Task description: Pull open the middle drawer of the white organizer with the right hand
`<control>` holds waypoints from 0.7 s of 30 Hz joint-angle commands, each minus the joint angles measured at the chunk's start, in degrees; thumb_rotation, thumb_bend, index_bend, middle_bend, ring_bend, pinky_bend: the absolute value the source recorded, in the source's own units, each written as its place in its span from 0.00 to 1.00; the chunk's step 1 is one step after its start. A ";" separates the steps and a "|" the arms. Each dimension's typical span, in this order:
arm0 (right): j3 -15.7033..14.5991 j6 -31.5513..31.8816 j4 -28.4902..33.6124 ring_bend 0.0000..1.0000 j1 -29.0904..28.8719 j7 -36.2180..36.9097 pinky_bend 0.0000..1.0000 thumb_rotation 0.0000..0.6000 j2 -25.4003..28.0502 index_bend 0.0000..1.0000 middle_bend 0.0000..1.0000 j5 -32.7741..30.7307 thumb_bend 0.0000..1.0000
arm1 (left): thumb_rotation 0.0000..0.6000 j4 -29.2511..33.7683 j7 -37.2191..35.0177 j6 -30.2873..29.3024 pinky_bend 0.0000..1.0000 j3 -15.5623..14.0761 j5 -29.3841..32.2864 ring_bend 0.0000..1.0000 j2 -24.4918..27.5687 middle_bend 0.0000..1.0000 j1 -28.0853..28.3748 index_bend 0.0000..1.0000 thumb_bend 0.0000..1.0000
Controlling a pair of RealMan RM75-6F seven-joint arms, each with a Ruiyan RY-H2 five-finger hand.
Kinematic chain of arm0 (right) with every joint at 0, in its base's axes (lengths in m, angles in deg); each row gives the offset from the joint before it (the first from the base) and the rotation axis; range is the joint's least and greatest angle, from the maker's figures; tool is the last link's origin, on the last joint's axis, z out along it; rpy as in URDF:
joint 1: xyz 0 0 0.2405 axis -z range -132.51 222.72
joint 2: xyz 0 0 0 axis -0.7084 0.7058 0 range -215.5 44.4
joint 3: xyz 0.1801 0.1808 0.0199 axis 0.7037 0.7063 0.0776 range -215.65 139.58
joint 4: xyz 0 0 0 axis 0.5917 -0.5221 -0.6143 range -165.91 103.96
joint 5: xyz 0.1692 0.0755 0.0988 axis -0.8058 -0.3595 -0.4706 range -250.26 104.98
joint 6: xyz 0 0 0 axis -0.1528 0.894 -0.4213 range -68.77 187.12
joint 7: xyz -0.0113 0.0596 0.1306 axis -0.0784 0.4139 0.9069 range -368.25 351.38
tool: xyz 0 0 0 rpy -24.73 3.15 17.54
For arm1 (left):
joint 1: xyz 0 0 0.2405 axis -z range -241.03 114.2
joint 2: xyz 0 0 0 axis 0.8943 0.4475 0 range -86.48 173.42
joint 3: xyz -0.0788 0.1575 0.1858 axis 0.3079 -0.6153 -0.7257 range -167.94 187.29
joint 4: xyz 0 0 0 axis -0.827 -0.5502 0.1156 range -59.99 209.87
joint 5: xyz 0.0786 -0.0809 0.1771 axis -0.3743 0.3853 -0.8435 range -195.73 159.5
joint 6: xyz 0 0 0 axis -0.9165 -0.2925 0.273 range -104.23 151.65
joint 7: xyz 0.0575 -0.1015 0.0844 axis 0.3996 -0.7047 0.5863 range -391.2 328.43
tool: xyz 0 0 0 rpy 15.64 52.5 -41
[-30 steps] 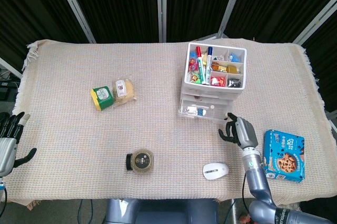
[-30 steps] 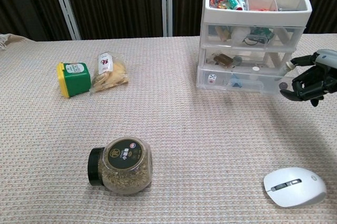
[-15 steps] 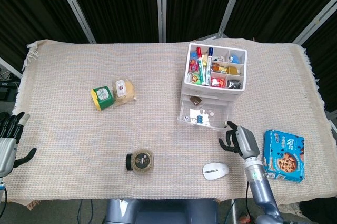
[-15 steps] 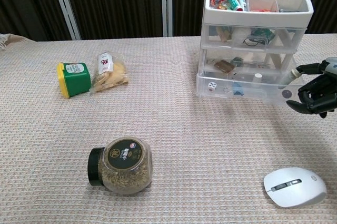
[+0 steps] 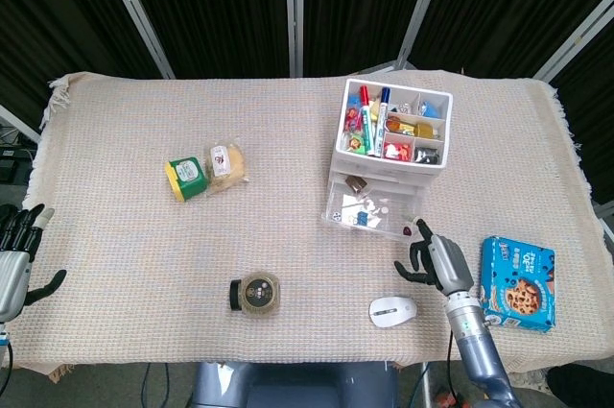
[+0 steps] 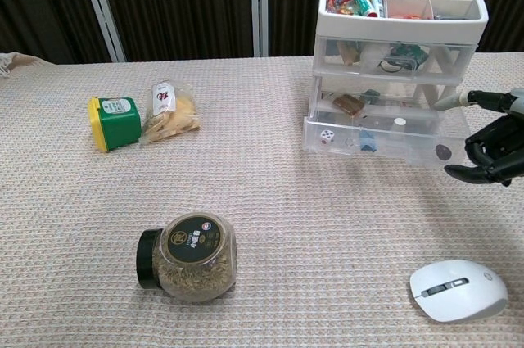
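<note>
The white organizer [image 5: 339,153] [image 6: 393,26] stands at the back right, its top tray full of pens and small items. A clear drawer low in the stack [image 5: 369,229] [image 6: 385,148] is slid out toward me, showing a die and small bits inside. My right hand [image 5: 435,259] [image 6: 496,154] is at the drawer's front right corner, index finger stretched out above its edge. My left hand [image 5: 15,256] hangs off the table's left edge with fingers spread, holding nothing.
A white mouse [image 5: 393,311] [image 6: 457,289] lies just in front of my right hand. A blue cookie box [image 5: 518,283] sits to its right. A seed jar [image 5: 256,294] [image 6: 190,256], a green container [image 5: 186,177] and a snack bag [image 5: 226,164] lie on the left half.
The drawer has slid further out of the organizer, and my right hand has moved back toward me along with its front corner. The left hand has stayed still.
</note>
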 commanded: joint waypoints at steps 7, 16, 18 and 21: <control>1.18 5.98 2.52 0.95 0.76 -2.20 0.71 1.00 0.67 0.33 0.94 6.56 0.13 | 1.00 0.02 0.12 -0.02 0.00 0.03 0.03 0.00 -0.03 0.00 0.00 0.00 0.29; 7.80 3.30 4.36 1.00 -5.60 -18.07 0.72 1.00 2.57 0.41 1.00 -1.18 0.08 | 1.00 0.04 0.06 0.01 0.00 0.02 0.06 0.00 -0.02 0.00 -0.01 0.00 0.29; 8.41 1.37 3.78 1.00 -7.62 -21.96 0.72 1.00 3.01 0.42 1.00 -3.78 0.06 | 1.00 0.04 -0.03 0.05 0.00 0.03 0.07 0.00 0.00 0.00 0.01 0.00 0.29; 8.91 -0.27 3.45 1.00 -9.51 -25.22 0.73 1.00 3.22 0.45 1.00 -7.12 0.02 | 1.00 0.02 -0.18 0.07 0.00 0.00 0.04 0.00 0.04 0.00 0.00 0.00 0.29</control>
